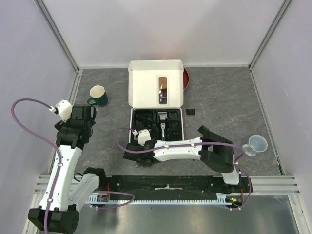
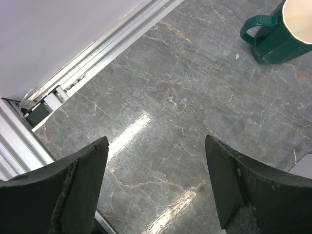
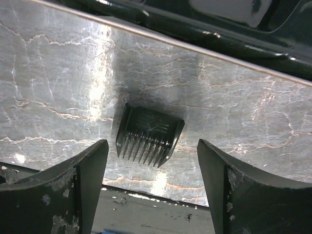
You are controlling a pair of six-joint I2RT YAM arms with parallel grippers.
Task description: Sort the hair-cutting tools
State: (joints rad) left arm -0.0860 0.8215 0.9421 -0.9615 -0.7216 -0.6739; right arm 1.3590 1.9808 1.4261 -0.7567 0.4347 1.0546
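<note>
A comb guard (image 3: 150, 135) lies flat on the grey marbled table (image 3: 58, 87), just in front of the near edge of the box (image 1: 146, 107), its teeth pointing toward the table's front edge. The right gripper (image 3: 152, 146) hangs directly over it with its jaws spread wide. One finger (image 3: 80, 187) stands on each side of the guard, neither touches it, and nothing is grasped. In the top view that arm reaches leftward across the table and its gripper covers the guard, so the guard cannot be made out there.

The clipper (image 1: 162, 125) lies in the middle of the box's black tray (image 1: 132, 122), its silver blade end toward the raised white lid (image 1: 146, 83). Dark shapes fill the compartments on either side of it. They may be more guards, but the tray is too dark to tell. A small black piece (image 1: 191, 111) lies on the table just right of the tray, apart from it.

The left gripper (image 2: 156, 141) hovers over bare table near the rail of the left wall, its jaws released, wide apart and holding nothing. A green mug (image 2: 280, 29) stands upright beyond it. A clear cup (image 1: 257, 144) stands near the table's right edge, beside the right arm's elbow. A red dish (image 1: 185, 79) shows from behind the lid's right side.
</note>
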